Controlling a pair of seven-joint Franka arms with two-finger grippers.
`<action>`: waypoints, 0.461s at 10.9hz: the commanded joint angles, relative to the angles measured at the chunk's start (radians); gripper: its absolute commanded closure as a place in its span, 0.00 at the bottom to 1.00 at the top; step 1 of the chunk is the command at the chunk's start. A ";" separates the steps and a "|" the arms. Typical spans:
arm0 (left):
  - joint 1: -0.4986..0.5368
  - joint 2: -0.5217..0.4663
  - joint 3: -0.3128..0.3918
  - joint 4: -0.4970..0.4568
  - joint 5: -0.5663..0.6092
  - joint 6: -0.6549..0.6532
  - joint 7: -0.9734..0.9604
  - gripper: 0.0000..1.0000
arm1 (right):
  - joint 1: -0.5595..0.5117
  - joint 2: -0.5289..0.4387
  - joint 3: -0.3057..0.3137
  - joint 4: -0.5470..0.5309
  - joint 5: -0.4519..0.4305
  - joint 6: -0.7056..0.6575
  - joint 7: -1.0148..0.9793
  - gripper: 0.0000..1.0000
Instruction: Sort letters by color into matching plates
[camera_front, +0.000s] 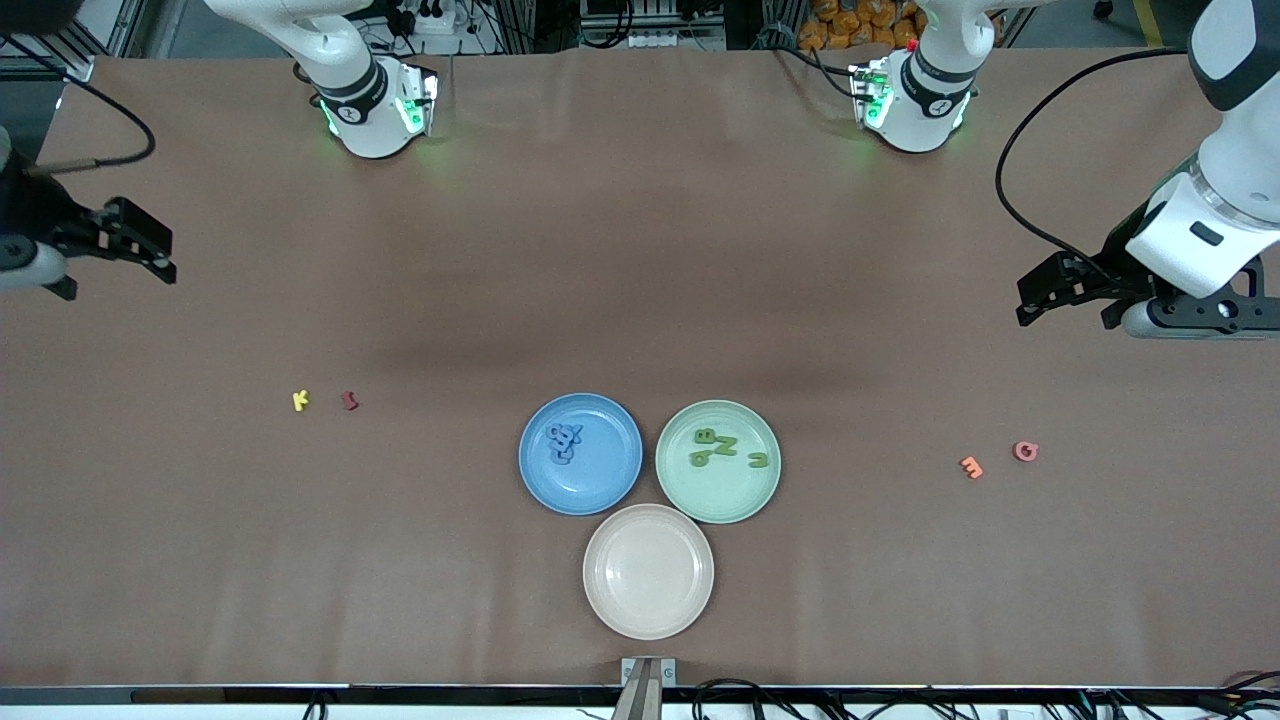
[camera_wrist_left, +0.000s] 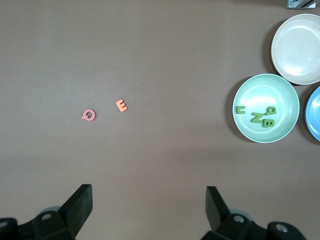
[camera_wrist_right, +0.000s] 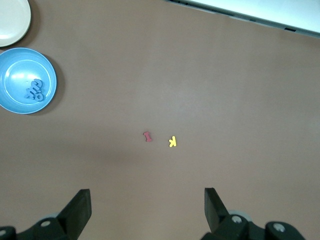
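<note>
1. The blue plate (camera_front: 580, 453) has a pile of blue letters (camera_front: 563, 442) in it. The green plate (camera_front: 718, 461) sits just beside it and has the green letters (camera_front: 727, 449) in it.
2. The beige plate (camera_front: 648, 570) touches the blue plate and is nearer the front camera. It has nothing in it.
3. Four small letters lie on the table (camera_front: 640, 250), well apart from the blue plate. The yellow K (camera_front: 300, 400) and the red letter (camera_front: 349, 400) are toward my right arm's end. The orange E (camera_front: 971, 467) and the pink letter (camera_front: 1025, 451) are toward my left arm's end.
4. What could go wrong: these letters are tiny and flat. My fingers could slide off one, or push it away, if I come down a bit off.
5. The yellow K and the red letter sit close together. I could bump one while I grab the other.
6. No plate is yellow, red, orange or pink. I think the beige plate is for them, but I could pick the wrong plate.
7. If I let go too high, a letter could bounce out of a plate.
8. My right pincer (camera_front: 150, 252) is up in the air near the table's edge, far from the blue plate. It is wide open and holds nothing.
9. My left pincer (camera_front: 1050, 292) is up at the table's left-arm end. It is wide open too, and it touches nothing.
</note>
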 joint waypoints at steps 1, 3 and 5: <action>-0.001 0.000 -0.001 0.011 0.000 -0.011 -0.002 0.00 | -0.035 -0.047 0.013 -0.052 -0.018 0.006 -0.018 0.00; -0.003 0.000 -0.001 0.011 0.000 -0.011 -0.002 0.00 | -0.029 -0.047 0.011 -0.049 -0.018 -0.017 -0.015 0.00; -0.003 0.000 -0.001 0.011 0.001 -0.011 -0.002 0.00 | -0.030 -0.047 0.011 -0.054 0.003 0.003 -0.015 0.00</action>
